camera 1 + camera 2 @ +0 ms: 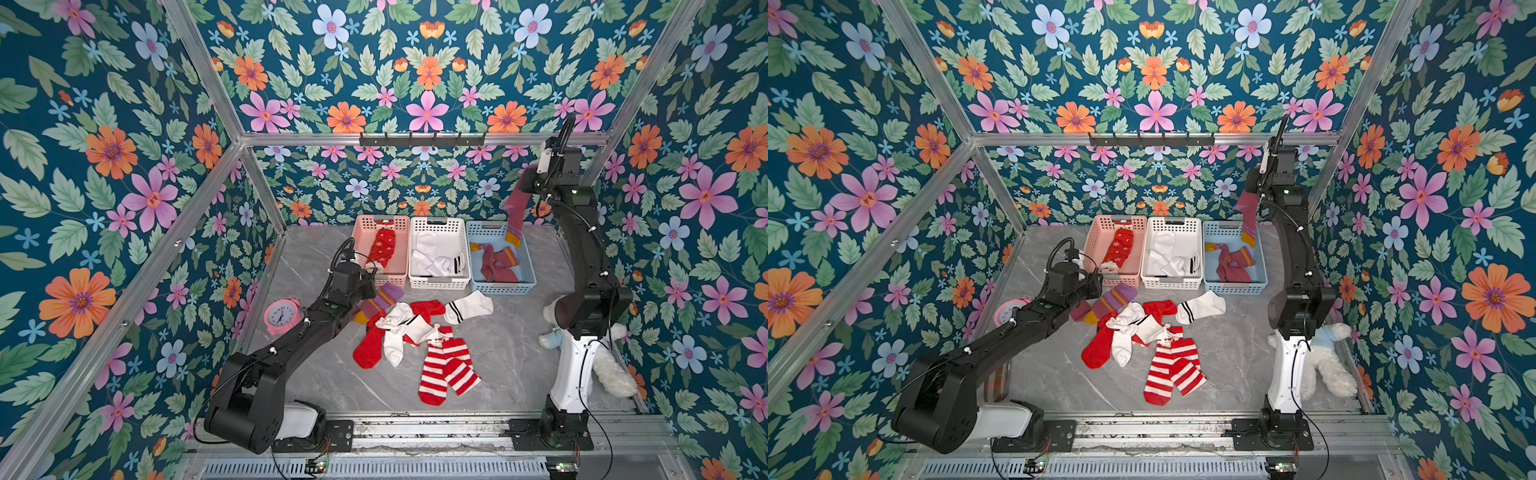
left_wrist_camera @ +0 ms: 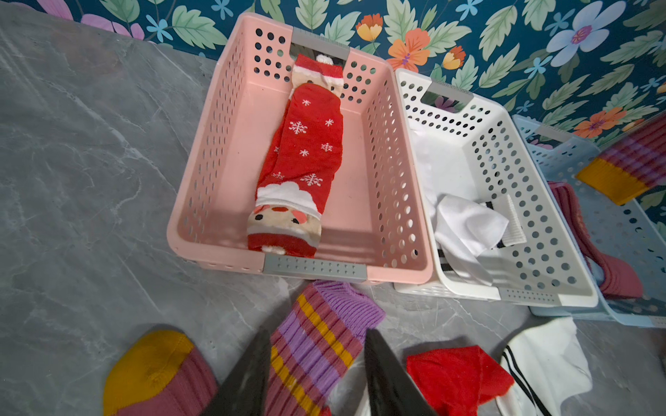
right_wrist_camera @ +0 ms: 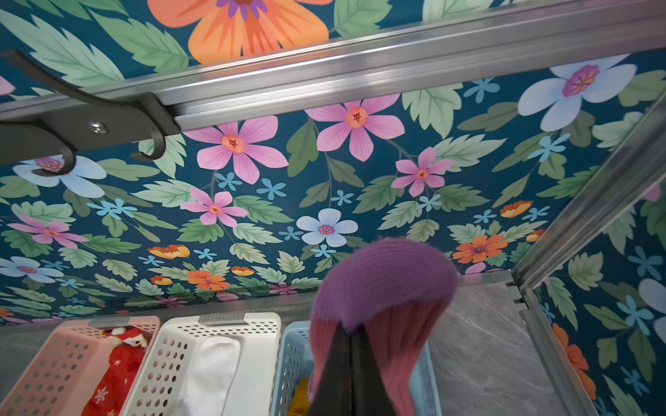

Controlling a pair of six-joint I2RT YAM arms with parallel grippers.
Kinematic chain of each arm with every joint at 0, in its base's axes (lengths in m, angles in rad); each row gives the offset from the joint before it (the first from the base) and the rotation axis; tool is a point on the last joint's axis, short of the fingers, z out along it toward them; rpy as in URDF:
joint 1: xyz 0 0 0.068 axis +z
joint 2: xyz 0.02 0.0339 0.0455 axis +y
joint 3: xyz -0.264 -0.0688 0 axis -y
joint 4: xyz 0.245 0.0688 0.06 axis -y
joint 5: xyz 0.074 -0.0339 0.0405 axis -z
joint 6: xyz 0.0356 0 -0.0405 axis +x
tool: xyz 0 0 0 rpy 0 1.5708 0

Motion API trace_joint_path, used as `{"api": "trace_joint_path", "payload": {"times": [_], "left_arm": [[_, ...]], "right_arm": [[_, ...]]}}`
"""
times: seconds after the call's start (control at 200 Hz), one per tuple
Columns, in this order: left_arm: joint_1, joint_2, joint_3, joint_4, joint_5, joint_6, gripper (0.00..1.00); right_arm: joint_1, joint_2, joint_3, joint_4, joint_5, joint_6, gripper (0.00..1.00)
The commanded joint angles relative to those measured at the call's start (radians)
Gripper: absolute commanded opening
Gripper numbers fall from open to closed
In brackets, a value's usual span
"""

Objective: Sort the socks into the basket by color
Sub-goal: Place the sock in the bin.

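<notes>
My right fingers [image 3: 346, 367] clamp the maroon sock [image 1: 516, 208], dangling toe-down over the blue basket [image 1: 503, 288] where its matches [image 1: 496, 264] lie; my left fingers [image 2: 248, 374], apart, straddle the purple-striped sock [image 2: 317, 345] on the table [image 1: 498, 365].

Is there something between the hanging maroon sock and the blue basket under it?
Nothing visible. The maroon sock hangs from the right jaws with its mustard toe over the blue basket; only similar socks lie inside.

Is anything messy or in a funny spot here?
Yes. A white plush bear lies flopped by the right arm's base, though it is no sock. The loose socks lie tangled in a heap in front of the baskets.
</notes>
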Motion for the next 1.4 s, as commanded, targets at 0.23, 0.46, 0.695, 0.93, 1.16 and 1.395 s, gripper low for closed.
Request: {"api": "trace_joint_path", "payload": {"times": [0.23, 0.46, 0.695, 0.93, 1.16, 1.395], "left_arm": [[0.001, 0.016, 0.005, 0.002, -0.009, -0.009, 0.46], [0.002, 0.035, 0.009, 0.015, 0.002, -0.01, 0.46], [0.0, 0.055, -0.006, 0.042, 0.035, -0.03, 0.45], [0.0, 0.039, -0.018, 0.044, 0.031, -0.03, 0.46], [0.0, 0.037, -0.02, 0.039, 0.028, -0.028, 0.46], [0.0, 0.03, -0.024, 0.036, 0.018, -0.025, 0.46]], "right_arm": [[0.0, -0.057, -0.314, 0.077, -0.083, 0.022, 0.03], [0.014, -0.255, -0.726, 0.225, -0.174, 0.115, 0.03], [0.063, -0.372, -1.028, 0.318, -0.205, 0.179, 0.03], [0.075, -0.336, -1.099, 0.297, -0.226, 0.229, 0.02], [0.076, -0.251, -1.071, 0.261, -0.224, 0.26, 0.02], [0.075, -0.141, -0.944, 0.185, -0.169, 0.249, 0.02]]}}
